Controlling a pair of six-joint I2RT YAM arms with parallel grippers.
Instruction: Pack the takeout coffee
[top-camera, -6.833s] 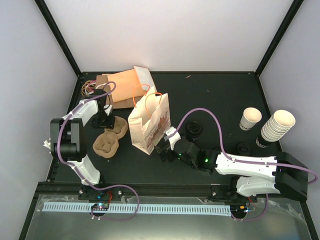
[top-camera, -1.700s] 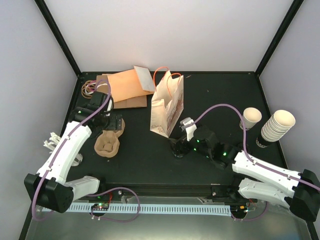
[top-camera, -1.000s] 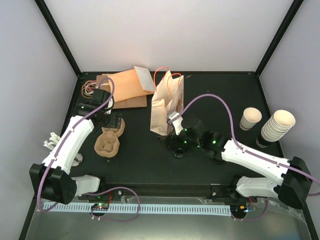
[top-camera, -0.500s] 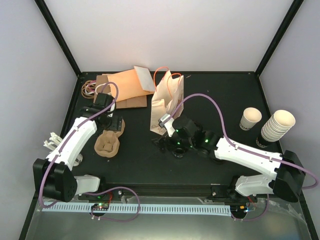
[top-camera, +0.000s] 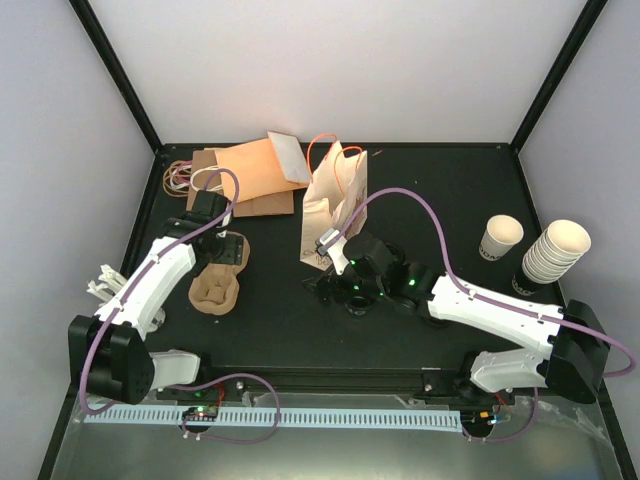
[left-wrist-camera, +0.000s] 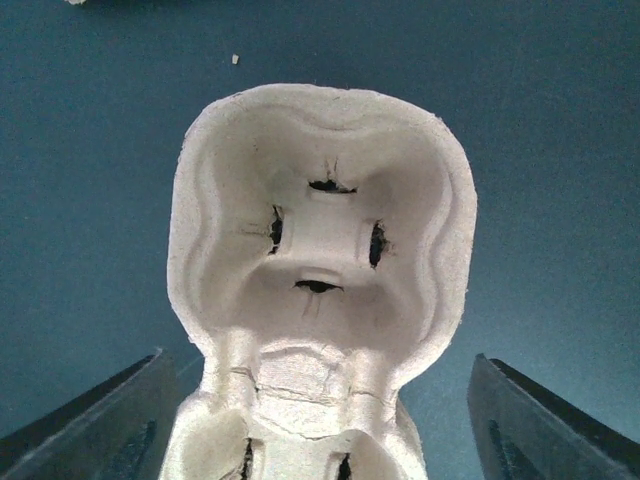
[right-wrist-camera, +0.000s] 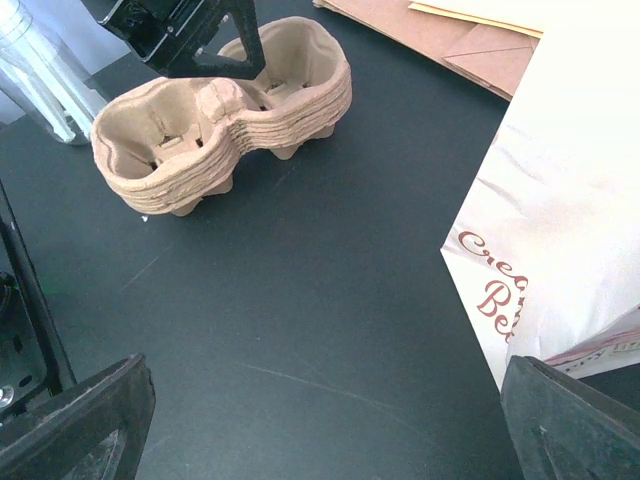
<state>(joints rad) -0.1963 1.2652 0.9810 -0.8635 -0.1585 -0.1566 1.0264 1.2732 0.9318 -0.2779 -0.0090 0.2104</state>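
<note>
The takeout coffee cup stands upright on the far right of the desk. It is just beside the tall stack of nested cups and well apart from both arms. It has no lid, and its inside looks pale and empty from above.

I judge it very light and easy to tip. Its paper wall is thin and would dent under a hard squeeze, and the rolled rim is probably its stiffest part. Because the side tapers, a grip low on the body could let the cup slide. The better hold looks to be across the upper wall just under the rim, closed gently. Another option is a pinch on the rim with one finger inside and one outside. The neighbouring stack crowds the right side, so an approach from the left or the near side looks easier.

The left gripper hangs over one end of the moulded pulp cup carrier. Its jaws are spread wide to either side of the carrier and grip nothing.

The right gripper sits low by the foot of the printed paper bag. Its jaws are also wide apart, with only bare desk between them.
</note>
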